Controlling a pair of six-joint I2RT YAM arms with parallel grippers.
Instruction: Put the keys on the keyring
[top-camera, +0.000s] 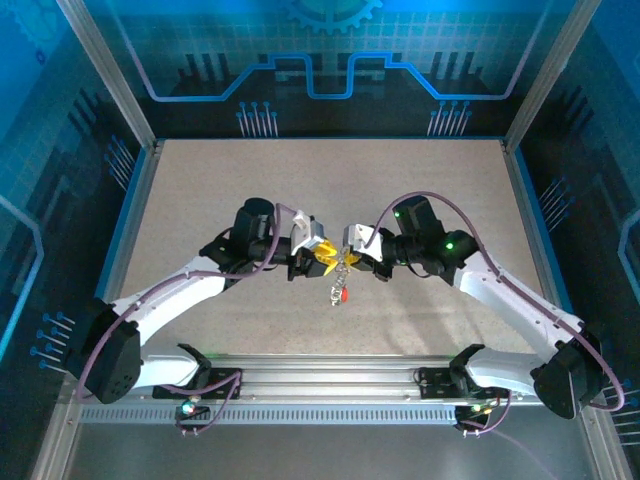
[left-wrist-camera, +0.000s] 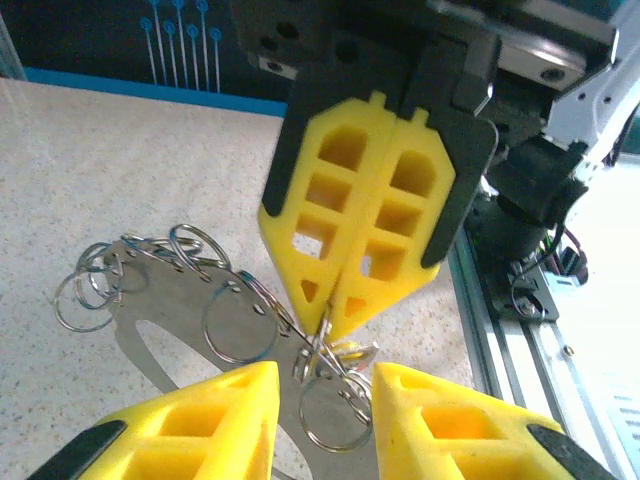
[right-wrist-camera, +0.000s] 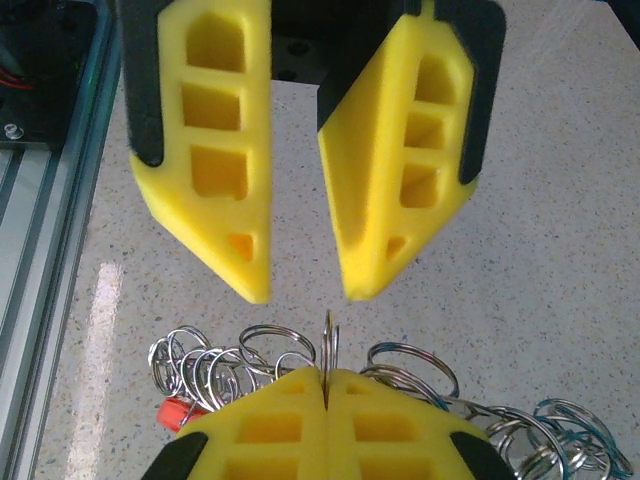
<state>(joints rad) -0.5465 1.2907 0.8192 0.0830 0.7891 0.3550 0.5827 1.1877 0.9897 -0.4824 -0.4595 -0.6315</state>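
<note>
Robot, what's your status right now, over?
Right gripper shut on keyring. Left gripper open, just short of it. Red key sits among the linked rings. Nothing blocking.

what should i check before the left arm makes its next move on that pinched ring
1. Right gripper shut on the ring: ok.
2. Ring upright, its top clear above the grip: ok.
3. Left gripper open, ring lined up with its gap: ok.
4. Red key located, beside the loose rings: ok.
5. Yellow key located: cannot tell.
6. Loose rings free of tangles: cannot tell.
</note>
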